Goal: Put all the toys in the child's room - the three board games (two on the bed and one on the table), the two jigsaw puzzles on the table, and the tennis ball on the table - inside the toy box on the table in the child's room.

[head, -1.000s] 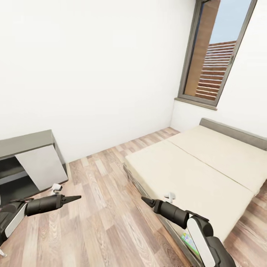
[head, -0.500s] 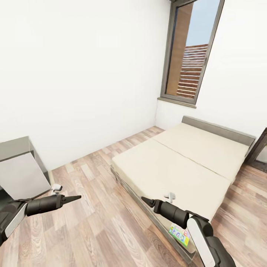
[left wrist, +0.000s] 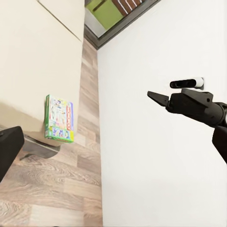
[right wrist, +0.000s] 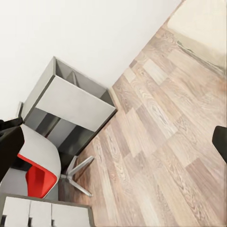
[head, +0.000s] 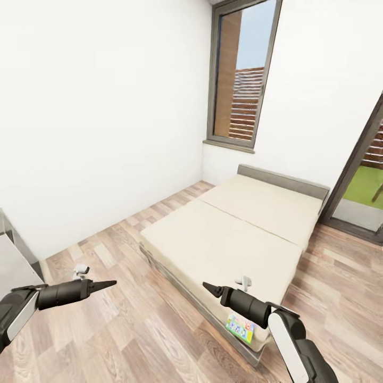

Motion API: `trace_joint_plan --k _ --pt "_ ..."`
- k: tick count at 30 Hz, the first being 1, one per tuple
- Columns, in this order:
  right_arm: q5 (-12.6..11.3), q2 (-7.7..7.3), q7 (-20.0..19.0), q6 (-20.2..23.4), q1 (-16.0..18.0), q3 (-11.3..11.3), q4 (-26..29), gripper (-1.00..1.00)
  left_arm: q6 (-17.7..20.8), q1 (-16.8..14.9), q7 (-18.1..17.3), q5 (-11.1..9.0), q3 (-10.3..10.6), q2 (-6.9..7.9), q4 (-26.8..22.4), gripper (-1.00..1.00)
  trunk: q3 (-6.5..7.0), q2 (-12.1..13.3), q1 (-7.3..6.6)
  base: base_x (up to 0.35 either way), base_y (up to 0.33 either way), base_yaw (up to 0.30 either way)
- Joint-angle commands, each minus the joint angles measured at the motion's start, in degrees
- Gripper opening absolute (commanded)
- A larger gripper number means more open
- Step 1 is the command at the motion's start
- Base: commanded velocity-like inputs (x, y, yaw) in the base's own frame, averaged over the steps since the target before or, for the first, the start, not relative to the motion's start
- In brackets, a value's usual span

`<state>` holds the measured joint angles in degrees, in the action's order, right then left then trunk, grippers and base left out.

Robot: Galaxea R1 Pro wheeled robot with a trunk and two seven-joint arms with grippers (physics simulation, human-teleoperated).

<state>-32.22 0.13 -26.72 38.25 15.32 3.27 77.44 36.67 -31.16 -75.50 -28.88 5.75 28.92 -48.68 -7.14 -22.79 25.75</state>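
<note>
The bed [head: 234,239], beige with a grey frame, fills the middle of the head view. One green-bordered board game [head: 239,329] stands leaning against its near end, partly hidden behind my right forearm; it is also the board game [left wrist: 60,119] in the left wrist view. My right gripper [head: 208,288] hovers over the bed's near edge, a little left of that box, open and empty. My left gripper [head: 109,284] hangs over the wood floor well left of the bed, open and empty. The table, the toy box, the jigsaw puzzles and the tennis ball are out of view.
A dark-grey cabinet [right wrist: 71,104] stands by the white wall, its corner at the head view's left edge [head: 13,255]. A red-and-white chair [right wrist: 38,175] and white drawer fronts [right wrist: 42,213] lie near it. A tall window [head: 242,80] and glass door [head: 367,186] flank the bed.
The camera has swung right: the cabinet slid off to the left, and the bed, the board game and the glass door came further into view. Both arms keep their pose.
</note>
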Motion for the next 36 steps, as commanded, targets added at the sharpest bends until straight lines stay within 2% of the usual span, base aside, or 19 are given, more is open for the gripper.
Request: trace_joint_plan --k 1,20,36 --pt "-0.2 0.02 0.0 0.3 0.1 0.0 0.0 1.0 0.6 0.0 0.0 -0.5 0.2 0.09 0.0 1.0 -0.1 -0.1 0.04 0.0 0.0 -0.28" --pt "-0.2 0.04 0.0 0.3 0.1 0.0 -0.1 1.0 0.7 0.0 0.1 -0.5 0.2 0.08 0.0 1.0 0.41 -0.1 0.04 0.0 0.013 -0.28" --pt "-0.3 0.05 0.1 0.3 0.1 0.0 -0.2 1.0 0.9 0.0 0.1 -0.5 0.2 0.08 0.0 1.0 0.84 -0.1 0.04 0.0 0.227 -0.28"
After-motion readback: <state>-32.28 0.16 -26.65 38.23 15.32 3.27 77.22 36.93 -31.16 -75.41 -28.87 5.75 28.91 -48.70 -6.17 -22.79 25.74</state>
